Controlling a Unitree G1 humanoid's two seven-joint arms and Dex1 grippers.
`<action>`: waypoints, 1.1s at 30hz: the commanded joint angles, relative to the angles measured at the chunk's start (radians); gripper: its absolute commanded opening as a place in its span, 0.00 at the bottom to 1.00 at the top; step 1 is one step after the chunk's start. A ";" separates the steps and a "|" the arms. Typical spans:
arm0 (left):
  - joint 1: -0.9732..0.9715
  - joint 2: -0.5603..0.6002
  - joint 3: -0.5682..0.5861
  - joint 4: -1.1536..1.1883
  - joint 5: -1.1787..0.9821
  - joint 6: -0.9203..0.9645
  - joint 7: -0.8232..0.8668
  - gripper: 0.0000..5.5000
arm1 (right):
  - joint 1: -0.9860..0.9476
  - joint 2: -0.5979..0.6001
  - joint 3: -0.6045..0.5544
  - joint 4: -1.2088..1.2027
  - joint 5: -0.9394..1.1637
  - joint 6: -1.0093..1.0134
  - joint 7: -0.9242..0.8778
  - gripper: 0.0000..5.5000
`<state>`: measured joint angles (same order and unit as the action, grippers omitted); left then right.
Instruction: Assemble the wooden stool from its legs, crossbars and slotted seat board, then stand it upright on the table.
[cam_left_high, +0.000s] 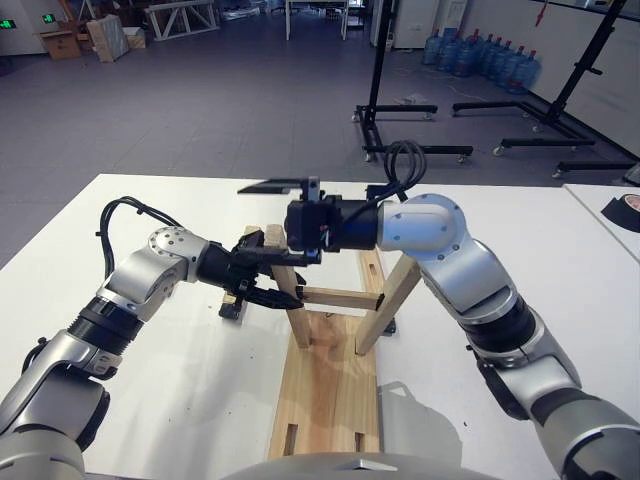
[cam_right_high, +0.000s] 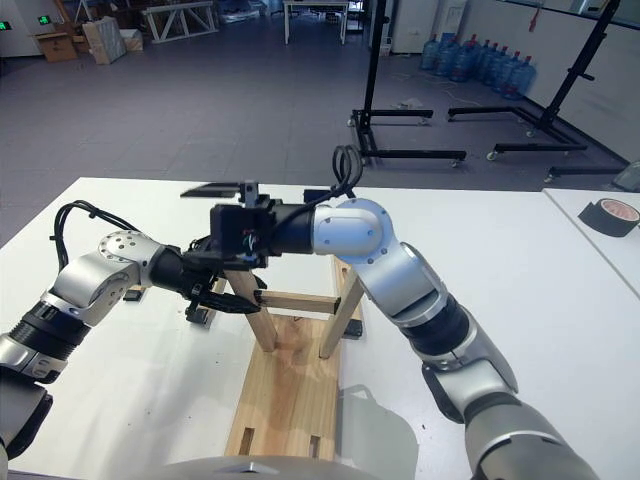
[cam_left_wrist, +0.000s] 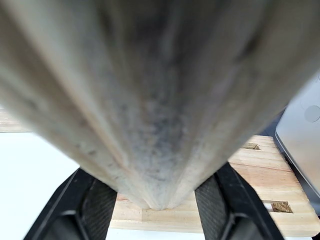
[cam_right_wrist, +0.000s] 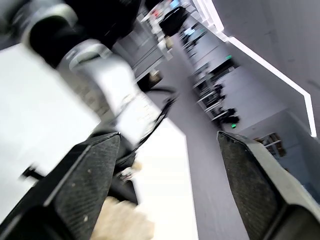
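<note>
The slotted seat board (cam_left_high: 325, 395) lies flat on the white table (cam_left_high: 120, 400). Two legs stand tilted in its far slots, a left leg (cam_left_high: 297, 322) and a right leg (cam_left_high: 388, 300), joined by a crossbar (cam_left_high: 342, 297). My left gripper (cam_left_high: 285, 277) is shut on the left leg about halfway up; in the left wrist view that leg (cam_left_wrist: 160, 100) sits between the black fingers (cam_left_wrist: 95, 210), with the board (cam_left_wrist: 260, 165) behind. My right gripper (cam_left_high: 262, 222) hovers at the top of the left leg, pointing to my left, open, its pads (cam_right_wrist: 85, 185) wide apart.
More wooden parts (cam_left_high: 252, 238) lie behind the left leg, and a small black object (cam_left_high: 232, 308) sits on the table beside it. A black tape roll (cam_left_high: 625, 212) rests on the neighbouring table at right. Black wheeled stands (cam_left_high: 420, 110) are on the floor beyond.
</note>
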<state>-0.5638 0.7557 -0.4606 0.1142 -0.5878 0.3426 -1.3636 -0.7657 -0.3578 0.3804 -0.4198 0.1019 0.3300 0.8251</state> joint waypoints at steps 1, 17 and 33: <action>0.211 0.016 -0.317 0.095 0.328 0.098 0.023 0.37 | -0.119 0.091 -0.117 0.107 -0.045 -0.029 -0.183 0.64; 0.223 0.011 -0.300 0.097 0.314 0.093 0.045 0.37 | 0.087 -0.205 0.090 0.109 -0.283 -0.189 -0.013 0.64; 0.310 0.058 -0.181 -0.032 0.204 0.116 0.150 0.37 | 0.460 -0.065 -0.978 -0.013 0.968 0.584 -0.146 0.64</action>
<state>-0.5021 0.7569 -0.4445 0.0387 -0.6286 0.3359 -1.2942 -0.4298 -0.3041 -0.2688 -0.5091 0.6023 0.7250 0.5313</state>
